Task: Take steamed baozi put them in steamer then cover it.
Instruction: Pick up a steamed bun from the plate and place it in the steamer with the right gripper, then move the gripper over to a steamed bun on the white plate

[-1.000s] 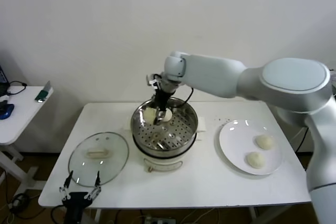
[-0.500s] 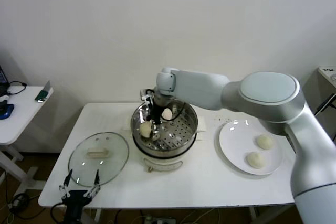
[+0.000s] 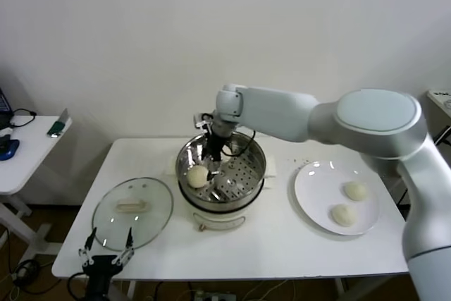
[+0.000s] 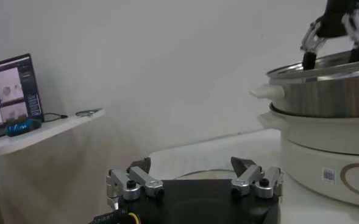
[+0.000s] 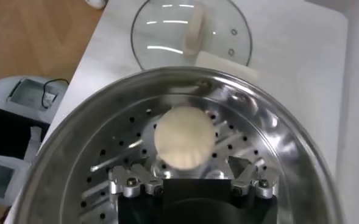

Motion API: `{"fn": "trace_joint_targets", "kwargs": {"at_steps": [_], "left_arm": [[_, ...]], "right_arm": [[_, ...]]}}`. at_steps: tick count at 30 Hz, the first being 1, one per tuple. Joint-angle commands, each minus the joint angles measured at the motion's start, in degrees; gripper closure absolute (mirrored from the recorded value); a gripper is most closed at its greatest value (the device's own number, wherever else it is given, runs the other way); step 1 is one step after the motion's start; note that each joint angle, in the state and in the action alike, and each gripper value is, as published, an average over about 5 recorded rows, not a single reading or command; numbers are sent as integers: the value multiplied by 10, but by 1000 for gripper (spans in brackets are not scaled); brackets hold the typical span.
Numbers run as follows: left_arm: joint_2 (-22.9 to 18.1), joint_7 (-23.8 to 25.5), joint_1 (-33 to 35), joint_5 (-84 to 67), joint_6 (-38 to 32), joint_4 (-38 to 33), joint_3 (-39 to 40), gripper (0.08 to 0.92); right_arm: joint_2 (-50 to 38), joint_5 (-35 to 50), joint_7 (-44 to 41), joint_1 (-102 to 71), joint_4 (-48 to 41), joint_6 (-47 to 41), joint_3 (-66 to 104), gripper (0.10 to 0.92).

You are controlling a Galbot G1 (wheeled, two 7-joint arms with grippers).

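**Bun released into the steamer, two more waiting on the plate**

In the head view, a white surface [image 3: 282, 244] fills the lower half of the frame. At its centre stands the steamer [image 3: 250, 174], a shiny perforated basket on a white base. The right end effector [image 3: 215, 156] hangs inside the basket, toward its upper left, with its fingers spread wide and holding nothing. One steamed baozi [image 3: 197, 175] lies on the basket floor at the left, just beside those fingers; the right wrist view shows it free between them. A second bun sits partly hidden behind the arm.

At centre right, a flat white plate [image 3: 310, 188] carries two more buns [image 3: 354, 190], near each other. At lower left, the cover [image 3: 132, 211], a clear glass lid, lies flat on the surface. The left end effector [image 3: 107, 257] waits below it at the frame's bottom edge, fingers spread and empty.

The loading step appears partway done. The next move likely calls for the right arm to lift clear of the basket rim, cross to the plate, and close gently on a soft bun.
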Motion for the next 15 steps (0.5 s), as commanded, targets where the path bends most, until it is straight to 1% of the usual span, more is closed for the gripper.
{"fn": "trace_joint_targets", "kwargs": {"at_steps": [1,8,12,15], "left_arm": [[0,-1,-1,2,4,-1,3,177],[-1,-1,-7,4,11,1,4,177],[-2,-1,-10,2,15,2,4,177],[-2,-1,-10,3,17,2,3,177]], "right_arm": [[-141,-11,12,73,114,-7,-5,203],[-286,-72,33,103,190,-37,-24,203],[-360,-121,30,94,232,-64,-34,203],[-411,-152,20,73,248,-66,-41,203]]}}
